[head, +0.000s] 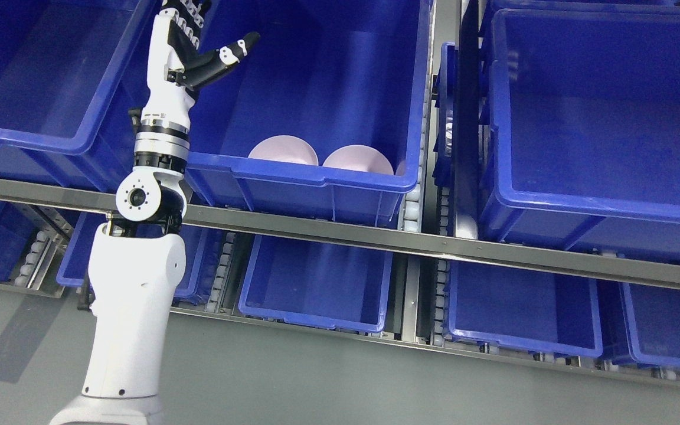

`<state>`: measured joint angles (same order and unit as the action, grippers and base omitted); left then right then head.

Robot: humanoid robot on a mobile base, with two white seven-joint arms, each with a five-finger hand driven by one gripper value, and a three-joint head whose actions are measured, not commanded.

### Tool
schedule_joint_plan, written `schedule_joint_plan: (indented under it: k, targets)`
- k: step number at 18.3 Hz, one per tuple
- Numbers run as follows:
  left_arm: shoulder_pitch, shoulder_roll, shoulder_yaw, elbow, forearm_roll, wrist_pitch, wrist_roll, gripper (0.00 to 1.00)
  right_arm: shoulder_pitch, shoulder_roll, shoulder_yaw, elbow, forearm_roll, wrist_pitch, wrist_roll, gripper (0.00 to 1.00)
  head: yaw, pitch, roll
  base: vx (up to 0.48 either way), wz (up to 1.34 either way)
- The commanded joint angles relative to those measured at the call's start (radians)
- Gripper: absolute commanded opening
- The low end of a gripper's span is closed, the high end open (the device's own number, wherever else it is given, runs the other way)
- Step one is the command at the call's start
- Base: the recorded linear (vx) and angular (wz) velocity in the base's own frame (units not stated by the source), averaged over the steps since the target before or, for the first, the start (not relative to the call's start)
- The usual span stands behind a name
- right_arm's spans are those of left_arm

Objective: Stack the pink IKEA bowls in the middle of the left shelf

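On the left shelf's middle level, one large blue bin [316,171] is held, and two pink bowls [284,150] [358,159] are seen inside it against the front wall, side by side, only their upper parts visible above the rim. Over the bin's left rear corner the left hand [195,44] is raised, fingers spread, thumb extended, nothing gripped, well apart from the bowls. Further blue bins [600,118] are noted alongside and on the lower level [316,283].

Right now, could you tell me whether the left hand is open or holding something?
Open: the left hand has spread fingers, holding nothing.
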<state>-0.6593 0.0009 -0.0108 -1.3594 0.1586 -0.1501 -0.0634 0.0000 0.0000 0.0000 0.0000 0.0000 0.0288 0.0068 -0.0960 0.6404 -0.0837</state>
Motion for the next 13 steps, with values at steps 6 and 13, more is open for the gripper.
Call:
schedule_joint_plan:
  k: [6, 13]
  targets:
    - [0.075, 0.017, 0.009, -0.106, 0.007, 0.123, -0.007, 1.0, 0.029, -0.017, -0.011, -0.034, 0.0, 0.006, -0.001, 1.0, 0.0, 0.0, 0.0, 0.0, 0.0]
    - [0.075, 0.017, 0.02, -0.106, 0.007, 0.121, -0.009, 1.0, 0.029, -0.017, -0.011, -0.034, 0.0, 0.006, -0.001, 1.0, 0.0, 0.0, 0.0, 0.0, 0.0]
